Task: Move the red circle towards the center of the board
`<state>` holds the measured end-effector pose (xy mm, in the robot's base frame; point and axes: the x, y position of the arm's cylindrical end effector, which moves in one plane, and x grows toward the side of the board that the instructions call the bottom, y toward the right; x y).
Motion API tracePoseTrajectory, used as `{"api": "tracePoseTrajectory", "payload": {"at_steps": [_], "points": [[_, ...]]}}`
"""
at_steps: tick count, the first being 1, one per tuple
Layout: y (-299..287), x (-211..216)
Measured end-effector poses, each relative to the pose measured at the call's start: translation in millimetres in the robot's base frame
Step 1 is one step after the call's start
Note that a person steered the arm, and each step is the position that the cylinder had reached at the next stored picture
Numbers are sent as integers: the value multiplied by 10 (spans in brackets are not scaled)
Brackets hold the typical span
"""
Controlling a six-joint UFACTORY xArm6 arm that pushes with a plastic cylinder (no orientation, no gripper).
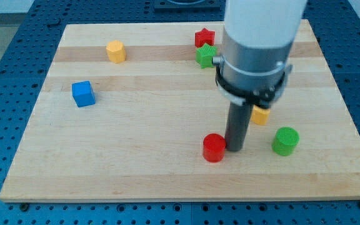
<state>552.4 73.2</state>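
- Red circle (214, 148) sits low on the surface, right of middle and near the view's bottom edge, so it has yet to reach the centre
- My tip (235, 149) is down on the board just beside the red circle's right flank; from here I cannot tell whether it is touching
- No jaws on this end effector: it is a plain dark rod holding nothing
- I judge the step in hand to be lining up the push, with the tip on the right of the block
- Centre lies up and to the left of the circle, so I think the next move calls for the tip to come lower around it, then push up-left
- Green cylinder (285, 140) stands to the right of the tip and a yellow block (260, 115) peeks out behind the rod
- Further up sit a green star (206, 56), red star (204, 37), yellow hexagon (115, 51) and blue cube (83, 94)
- Pale wooden board (136, 156) lies on a blue perforated bench (5, 37)
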Motion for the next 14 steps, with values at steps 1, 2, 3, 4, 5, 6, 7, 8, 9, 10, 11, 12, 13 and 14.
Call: {"api": "tracePoseTrajectory", "payload": {"at_steps": [1,2,3,4,5,6,7,8,9,10,11,12,13,14], "points": [[-70,308],[-70,514],[-96,405],[-252,373],[-455,368],[-478,249],[-349,41],[-249,-241],[-114,-517],[-36,-517],[73,-517],[96,-607],[41,-867],[-53,-1194]]}}
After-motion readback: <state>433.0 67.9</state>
